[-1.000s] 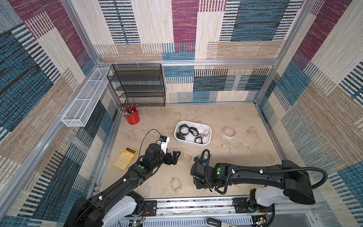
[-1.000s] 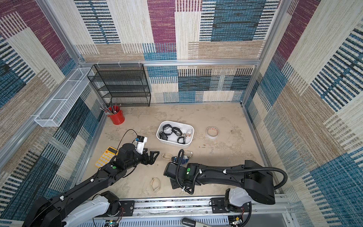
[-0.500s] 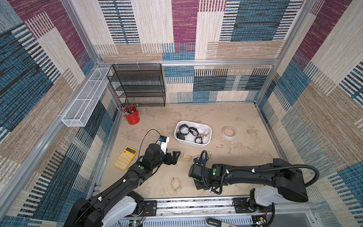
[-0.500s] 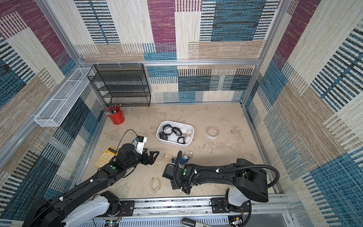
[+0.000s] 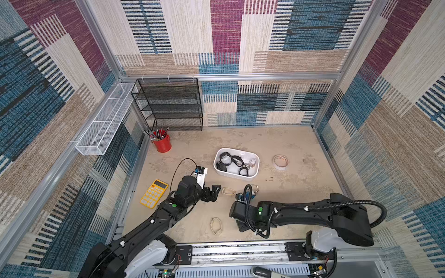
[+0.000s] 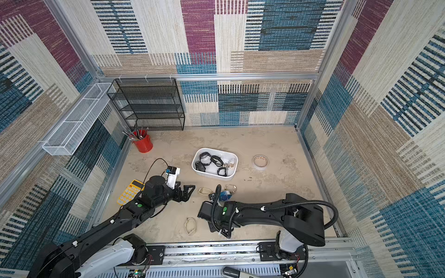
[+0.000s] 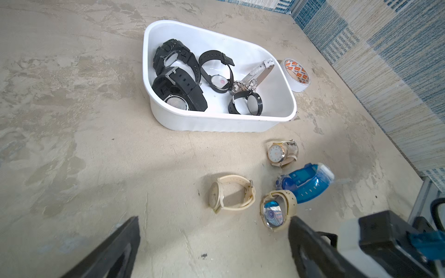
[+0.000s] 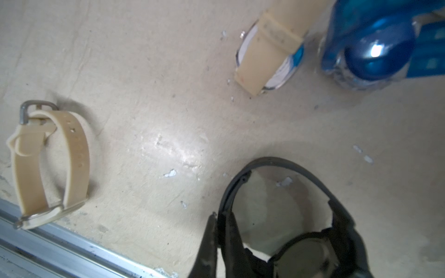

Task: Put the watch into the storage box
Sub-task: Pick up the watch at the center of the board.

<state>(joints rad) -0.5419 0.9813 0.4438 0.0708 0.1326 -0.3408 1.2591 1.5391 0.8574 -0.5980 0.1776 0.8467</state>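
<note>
In the right wrist view my right gripper [image 8: 219, 217] is shut on the strap of a black watch [image 8: 269, 160] that rests on the table. My right arm hides this watch in both top views. The white storage box [image 5: 231, 174] [image 7: 212, 124] stands mid-table and holds several watches. My left gripper [image 5: 214, 192] [image 7: 214, 221] hangs open and empty, low over the table in front of the box. Near it lie a beige watch [image 7: 231, 195], a beige watch with a blue face [image 7: 277, 209], a blue watch [image 7: 305, 183] and a white-strapped watch [image 7: 281, 152].
Another beige watch [image 5: 216, 225] [image 8: 48, 163] lies near the front metal rail [image 5: 231, 248]. A tape roll [image 5: 280, 161] sits right of the box. At the left are a yellow calculator [image 5: 154, 193], a red cup [image 5: 163, 143], a black rack [image 5: 168, 103] and a white mesh basket [image 5: 106, 120].
My right gripper has closed onto the black watch's strap, and its arm has shifted slightly to the left. The left arm has not moved.
</note>
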